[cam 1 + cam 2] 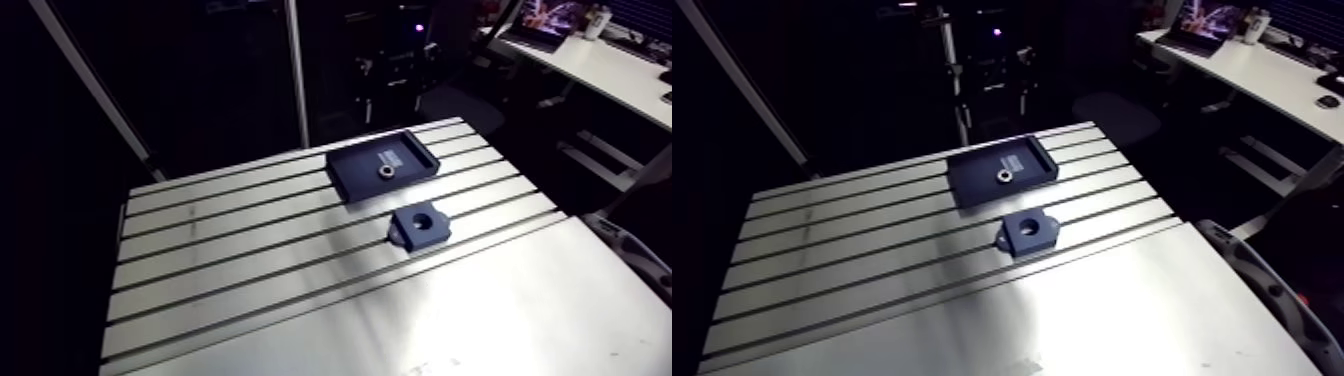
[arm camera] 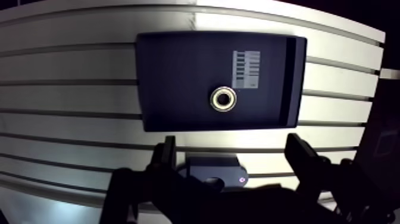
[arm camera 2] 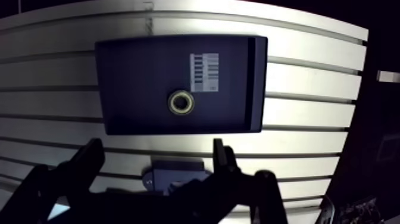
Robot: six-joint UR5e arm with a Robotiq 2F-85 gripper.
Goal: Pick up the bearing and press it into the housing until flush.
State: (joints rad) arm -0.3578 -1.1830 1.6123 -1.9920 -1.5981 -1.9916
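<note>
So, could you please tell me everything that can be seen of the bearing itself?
The bearing is a small ring, pale and metallic-looking at its rim, with a dark round hole in the middle. It lies flat near the middle of a dark shallow tray, close to a white printed label but apart from it. Only the tray touches it; the open end effector is clear of it.

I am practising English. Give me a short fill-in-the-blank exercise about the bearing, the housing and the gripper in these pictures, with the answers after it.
1. The bearing lies on the dark ____, next to a white label.
2. The housing has one round ____ in its top face.
3. The gripper is ____ and holds nothing.
Missing words: tray; hole; open.
</note>
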